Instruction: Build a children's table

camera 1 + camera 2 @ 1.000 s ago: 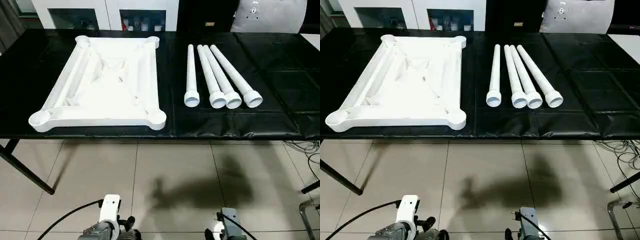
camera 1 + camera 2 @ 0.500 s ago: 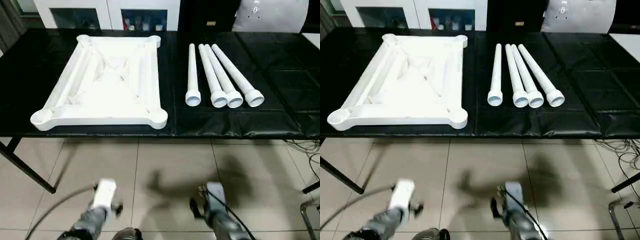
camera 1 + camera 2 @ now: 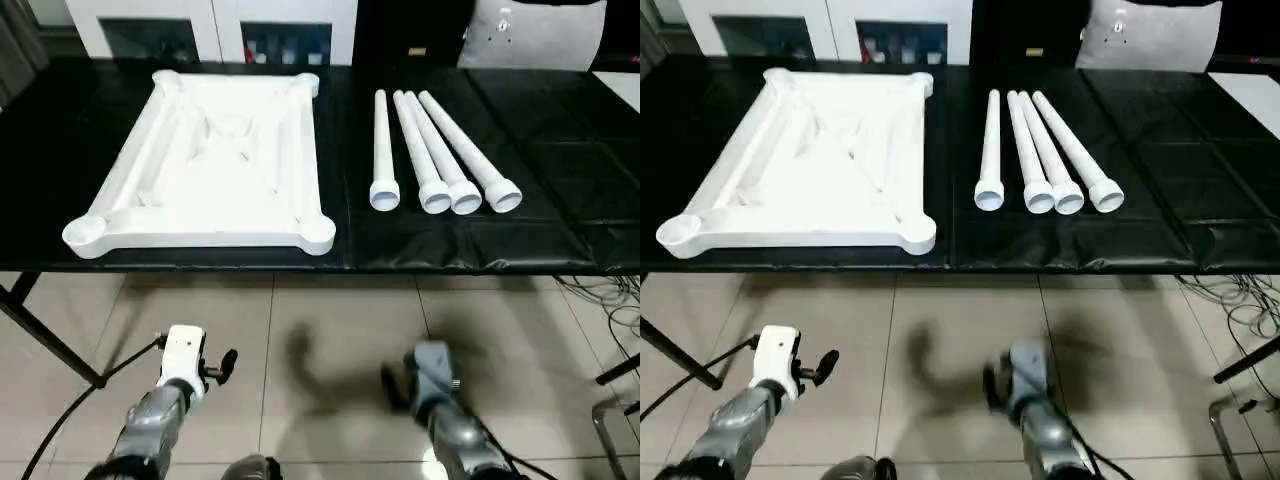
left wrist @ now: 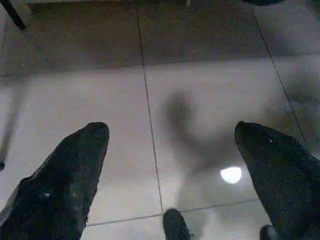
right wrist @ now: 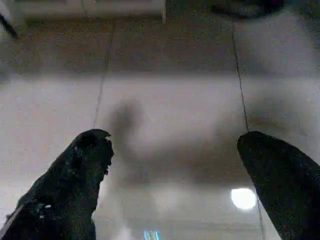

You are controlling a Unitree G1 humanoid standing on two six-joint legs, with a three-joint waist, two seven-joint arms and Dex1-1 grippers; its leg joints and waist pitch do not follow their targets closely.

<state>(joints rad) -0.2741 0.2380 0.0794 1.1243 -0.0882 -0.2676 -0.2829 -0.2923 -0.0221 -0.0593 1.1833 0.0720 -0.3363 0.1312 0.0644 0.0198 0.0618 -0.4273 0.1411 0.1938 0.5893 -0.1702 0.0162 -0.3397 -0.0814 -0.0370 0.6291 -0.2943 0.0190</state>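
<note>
Both arms have been raised further into the lower part of the head views since a second ago, when just their tips peeked over the bottom edge; on the table nothing has been shifted. Now the left gripper (image 4: 172, 132) is seen over the pale floor tiles (image 4: 210, 95), its two black fingers (image 4: 75, 165) spread wide with nothing between them, and the right gripper (image 5: 175, 142) is likewise held wide and empty above the floor. In the left eye view the left forearm (image 3: 150, 425) is placed at lower left and the right forearm (image 3: 445, 420) at lower centre-right, both well short of the table edge. Across the upper half of the frame the black-covered work table (image 3: 560, 180) is stretched, and the children's table top (image 3: 205, 165) is laid on it at upper left, ribbed underside up, round sockets showing at its corners. To its right, well apart from it, the four white legs (image 3: 435, 150) are lined up side by side, wide ends toward the camera, the right three close together or touching at those ends. Behind the table, at top left, a white cabinet (image 3: 225, 20) with glass doors is seen.
</note>
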